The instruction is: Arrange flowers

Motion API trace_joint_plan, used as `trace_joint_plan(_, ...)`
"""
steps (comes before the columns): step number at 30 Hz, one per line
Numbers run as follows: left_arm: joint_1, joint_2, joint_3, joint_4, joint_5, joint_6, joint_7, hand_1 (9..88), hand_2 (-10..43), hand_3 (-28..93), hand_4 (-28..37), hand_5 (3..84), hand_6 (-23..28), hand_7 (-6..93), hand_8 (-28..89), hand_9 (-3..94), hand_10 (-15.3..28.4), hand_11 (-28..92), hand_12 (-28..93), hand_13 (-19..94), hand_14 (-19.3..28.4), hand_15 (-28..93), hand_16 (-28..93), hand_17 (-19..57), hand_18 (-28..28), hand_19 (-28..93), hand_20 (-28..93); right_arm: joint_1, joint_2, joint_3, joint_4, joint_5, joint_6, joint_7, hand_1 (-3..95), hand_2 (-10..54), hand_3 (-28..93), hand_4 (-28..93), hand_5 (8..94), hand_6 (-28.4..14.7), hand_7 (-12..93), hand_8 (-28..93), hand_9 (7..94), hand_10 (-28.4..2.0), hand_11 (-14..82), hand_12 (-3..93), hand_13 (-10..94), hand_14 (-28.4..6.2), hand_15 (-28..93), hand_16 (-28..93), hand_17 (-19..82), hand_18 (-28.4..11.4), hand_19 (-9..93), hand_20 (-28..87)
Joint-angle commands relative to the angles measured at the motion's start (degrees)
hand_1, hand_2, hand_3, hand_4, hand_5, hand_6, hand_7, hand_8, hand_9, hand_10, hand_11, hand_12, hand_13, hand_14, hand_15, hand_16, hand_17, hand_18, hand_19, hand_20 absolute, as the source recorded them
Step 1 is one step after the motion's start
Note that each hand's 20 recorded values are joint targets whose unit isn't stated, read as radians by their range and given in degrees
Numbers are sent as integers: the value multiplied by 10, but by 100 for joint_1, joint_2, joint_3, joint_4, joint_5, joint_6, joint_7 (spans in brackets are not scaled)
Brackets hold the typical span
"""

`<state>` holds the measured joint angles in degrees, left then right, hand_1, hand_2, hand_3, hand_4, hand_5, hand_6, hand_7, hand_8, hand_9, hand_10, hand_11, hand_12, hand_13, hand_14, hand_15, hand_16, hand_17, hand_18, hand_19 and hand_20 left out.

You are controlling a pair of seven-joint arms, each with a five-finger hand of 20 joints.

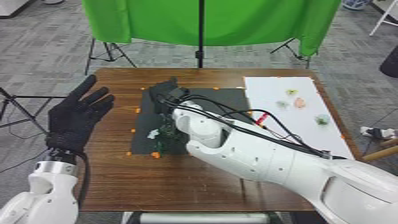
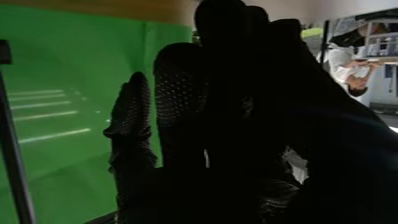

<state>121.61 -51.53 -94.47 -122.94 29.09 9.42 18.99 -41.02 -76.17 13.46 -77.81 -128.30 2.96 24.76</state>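
Note:
In the head view my left hand (image 1: 73,120) is raised beside the table's left edge, open with fingers spread. My right hand (image 1: 165,95) is over the upper left part of the dark mat (image 1: 146,120). Just below it on the mat lie a pale flower (image 1: 153,134) and dark green stems (image 1: 161,146), partly hidden by the arm. Several small flowers rest apart on the white sheet, among them a pink one (image 1: 299,102) and a green one (image 1: 322,119). The right wrist view has my right hand (image 2: 182,95) with its fingers fairly straight.
A red object (image 1: 262,118) lies beside the right forearm, near the white sheet's (image 1: 266,90) left edge. Orange bits (image 1: 155,155) dot the mat's border. Behind the table (image 1: 115,182) hangs a green cloth (image 1: 160,22) on a black stand.

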Motion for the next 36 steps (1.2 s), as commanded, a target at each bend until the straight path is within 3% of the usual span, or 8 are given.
trace_joint_plan(1, 277, 31, -54, 8, -35, -42, 59, 226, 55, 818, -267, 345, 77, 104, -99, 329, 195, 190, 90, 209, 273, 422, -88, -116, 247, 530, 53, -38, 26, 94, -187, -184, -236, -44, 400, -95, 762, -283, 728, 27, 174, -97, 786, -86, 310, 220, 621, -74, 735, 196, 150, -224, 747, 528)
trace_joint_plan(4, 411, -68, -172, -28, 12, -55, -46, 227, 55, 816, -268, 345, 77, 103, -99, 329, 196, 190, 90, 209, 273, 423, -88, -116, 247, 529, 53, -47, 66, 112, -281, -166, -127, 82, 361, -95, 782, -283, 716, 26, 177, -138, 765, -95, 343, 187, 610, -82, 742, 193, 147, -229, 747, 535)
trace_joint_plan(7, 864, 85, -253, -142, -126, 25, 222, 227, 55, 816, -267, 346, 77, 103, -99, 329, 195, 190, 90, 209, 273, 423, -88, -116, 247, 530, 53, 165, 227, -214, -520, -45, 149, 428, 338, -95, 781, -283, 707, 22, 176, -138, 763, -96, 347, 183, 607, -87, 746, 191, 146, -233, 749, 538)
trace_joint_plan(11, 1316, 110, -304, -236, -235, 112, 447, 227, 55, 817, -268, 346, 77, 103, -99, 329, 196, 191, 90, 209, 273, 423, -87, -116, 247, 530, 53, 453, 584, -464, -965, 208, 427, 851, 309, -95, 777, -283, 692, 15, 172, -137, 753, -103, 356, 183, 599, -96, 753, 189, 148, -239, 753, 543)
trace_joint_plan(19, 1721, -93, -438, -248, -392, 251, 530, 227, 56, 814, -268, 345, 76, 105, -99, 329, 195, 191, 91, 209, 272, 424, -87, -117, 247, 530, 54, -202, 1849, 800, -2329, 1055, 463, 916, 290, -95, 778, -283, 643, -2, 161, -133, 693, -119, 357, 175, 551, -120, 753, 175, 129, -252, 736, 539)
trace_joint_plan(21, 1996, -113, -589, -309, -437, 345, 686, 225, 55, 815, -269, 345, 76, 105, -99, 329, 195, 191, 91, 209, 273, 423, -88, -117, 248, 531, 55, -489, 2030, 1236, -2541, 1055, 190, 846, 295, -95, 780, -283, 634, -3, 160, -132, 681, -125, 341, 167, 541, -124, 745, 167, 126, -252, 733, 537)
trace_joint_plan(29, 1955, -392, -658, -284, -285, 216, 565, 224, 55, 815, -271, 346, 73, 106, -99, 329, 194, 192, 91, 210, 272, 424, -87, -116, 249, 534, 59, -1921, 3629, 2572, -3535, 1080, 559, 1171, 297, -95, 785, -283, 607, -7, 158, -131, 640, -138, 292, 152, 515, -137, 718, 140, 121, -253, 724, 527)
trace_joint_plan(36, 2026, -491, -613, -292, -265, 192, 688, 223, 56, 814, -272, 346, 71, 104, -100, 330, 194, 191, 90, 227, 280, 456, -84, -114, 249, 531, 58, -3680, 4610, 4093, -3693, 1134, 934, 1593, 295, -95, 781, -283, 570, -10, 155, -130, 592, -152, 262, 149, 505, -139, 715, 123, 141, -267, 723, 511)
